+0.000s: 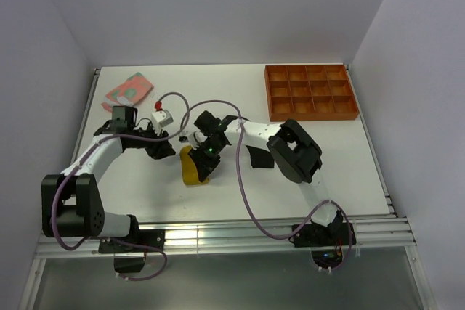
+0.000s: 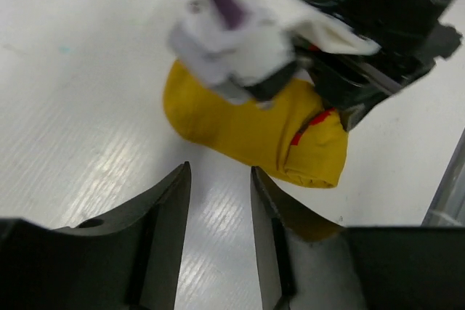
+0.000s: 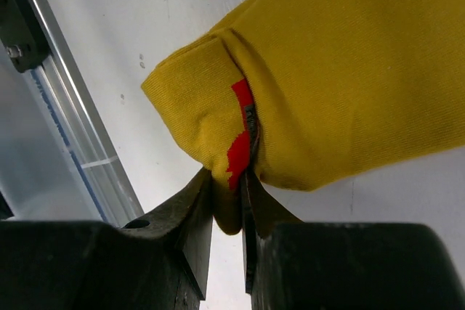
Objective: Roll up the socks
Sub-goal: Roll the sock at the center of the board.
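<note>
The mustard-yellow sock (image 1: 195,167) lies folded near the table's middle front. It also shows in the left wrist view (image 2: 247,125) and fills the right wrist view (image 3: 341,70), with a red tag (image 3: 240,136) at its folded end. My right gripper (image 1: 205,152) (image 3: 227,190) is shut on that folded end beside the tag. My left gripper (image 1: 166,149) (image 2: 218,179) is open and empty, just left of the sock, apart from it. The pink sock with green patches (image 1: 129,91) lies at the far left. The black sock lies right of the mustard-yellow one, by my right arm.
An orange tray with square compartments (image 1: 311,92) stands at the back right. A small white block with a red knob (image 1: 160,113) sits near the left arm. Purple cables (image 1: 240,179) loop over the table. A metal rail (image 1: 218,234) runs along the near edge.
</note>
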Available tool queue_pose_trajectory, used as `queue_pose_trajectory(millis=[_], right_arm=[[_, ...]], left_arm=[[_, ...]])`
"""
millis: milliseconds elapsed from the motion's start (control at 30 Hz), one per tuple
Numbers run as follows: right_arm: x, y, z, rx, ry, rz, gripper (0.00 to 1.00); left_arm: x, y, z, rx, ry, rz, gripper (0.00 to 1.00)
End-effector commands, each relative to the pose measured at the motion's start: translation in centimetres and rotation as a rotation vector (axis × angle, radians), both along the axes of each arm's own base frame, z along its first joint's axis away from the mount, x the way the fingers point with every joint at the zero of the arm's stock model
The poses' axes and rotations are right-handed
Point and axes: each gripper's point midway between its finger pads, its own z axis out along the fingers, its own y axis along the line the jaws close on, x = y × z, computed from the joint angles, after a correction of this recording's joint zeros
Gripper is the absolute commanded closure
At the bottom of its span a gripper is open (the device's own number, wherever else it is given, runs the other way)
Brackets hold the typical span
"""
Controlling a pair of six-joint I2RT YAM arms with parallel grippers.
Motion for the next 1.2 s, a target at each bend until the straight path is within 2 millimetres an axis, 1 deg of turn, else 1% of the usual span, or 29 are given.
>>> queue_pose_trajectory(millis=[0, 67, 167, 233, 267, 300, 333, 400, 533, 733, 833, 933, 1167], right_arm=[[0.0, -1.9, -1.9, -0.093, 0.05, -0.003, 0.82], [0.1, -1.9, -2.2, -0.096, 0.056, -0.004, 0.82], [0.2, -1.9, -2.4, -0.098, 0.063, -0.01, 0.82], [0.3, -1.8, -2.5, -0.098, 0.064, -0.012, 0.82], [0.3, -1.9, -2.6, -0.1, 0.069, -0.016, 0.82], [0.3, -1.8, -2.7, -0.1, 0.07, -0.017, 0.82], [0.3, -1.9, -2.7, -0.102, 0.072, -0.02, 0.82], [0.4, -1.8, -2.8, -0.1, 0.066, -0.022, 0.82], [0.4, -1.8, -3.0, -0.093, 0.072, -0.03, 0.82], [0.3, -1.7, -3.3, -0.088, 0.076, -0.031, 0.83], [0.2, -1.7, -3.5, -0.093, 0.081, -0.033, 0.83], [0.3, -1.7, -3.6, -0.092, 0.084, -0.038, 0.83], [0.3, -1.6, -3.6, -0.092, 0.084, -0.036, 0.83]], left_arm=[[-1.6, -1.5, -0.5, 0.081, -0.096, -0.137, 0.55], [-2.5, -2.4, -1.0, 0.112, -0.111, -0.191, 0.51], [-3.7, -3.4, -1.2, 0.131, -0.121, -0.251, 0.48], [-4.3, -3.7, -1.6, 0.144, -0.115, -0.273, 0.46], [-5.0, -4.3, -1.8, 0.148, -0.113, -0.307, 0.45], [-5.4, -4.3, -2.2, 0.159, -0.104, -0.317, 0.45], [-6.0, -4.8, -2.3, 0.164, -0.108, -0.344, 0.45], [-6.7, -4.9, -3.0, 0.194, -0.123, -0.361, 0.45], [-7.9, -5.6, -3.8, 0.22, -0.157, -0.415, 0.44], [-8.1, -6.6, -3.7, 0.2, -0.198, -0.434, 0.42], [-8.1, -7.0, -3.9, 0.204, -0.219, -0.439, 0.41], [-8.0, -7.3, -4.1, 0.207, -0.226, -0.441, 0.39], [-8.1, -8.0, -4.7, 0.205, -0.23, -0.449, 0.37]])
